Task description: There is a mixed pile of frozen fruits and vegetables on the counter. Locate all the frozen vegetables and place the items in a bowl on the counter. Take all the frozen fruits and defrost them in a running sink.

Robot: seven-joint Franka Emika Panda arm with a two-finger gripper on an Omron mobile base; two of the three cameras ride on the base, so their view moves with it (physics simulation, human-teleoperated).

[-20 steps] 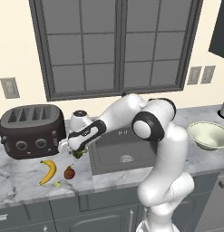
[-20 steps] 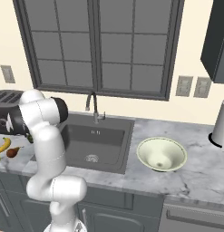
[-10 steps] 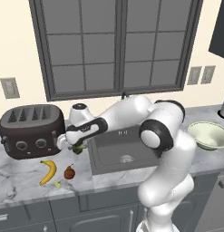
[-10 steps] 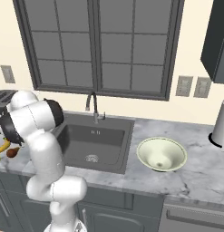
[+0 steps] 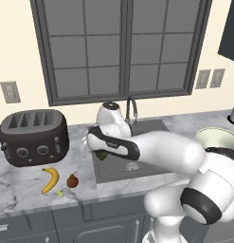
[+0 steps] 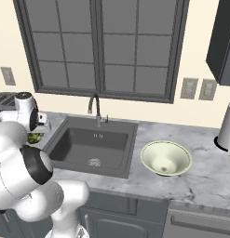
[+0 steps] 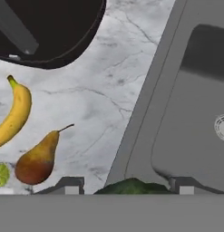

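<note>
My gripper (image 5: 101, 153) is shut on the dark green broccoli floret (image 5: 102, 154), held in the air over the left rim of the sink (image 5: 132, 159). In the hand view the floret (image 7: 131, 186) sits between the fingertips (image 7: 70, 185) of the gripper (image 7: 127, 186). The yellow banana (image 5: 50, 179), the reddish-brown pear-shaped fruit (image 5: 72, 181) and the tiny yellow-green sliver (image 5: 59, 193) lie on the marble counter (image 5: 23, 185) left of the sink. The pale green bowl (image 6: 166, 158) stands right of the sink (image 6: 95, 146).
A black toaster (image 5: 33, 137) stands behind the banana (image 7: 16, 115) and the brown fruit (image 7: 36, 161). The dark arched faucet (image 6: 94, 108) rises behind the basin, whose round drain (image 7: 221, 127) shows. A grey kettle (image 6: 226, 125) sits at the far right.
The arm has lifted the broccoli floret off the pile and carried it right, from beside the banana and brown fruit to the sink's left rim.
</note>
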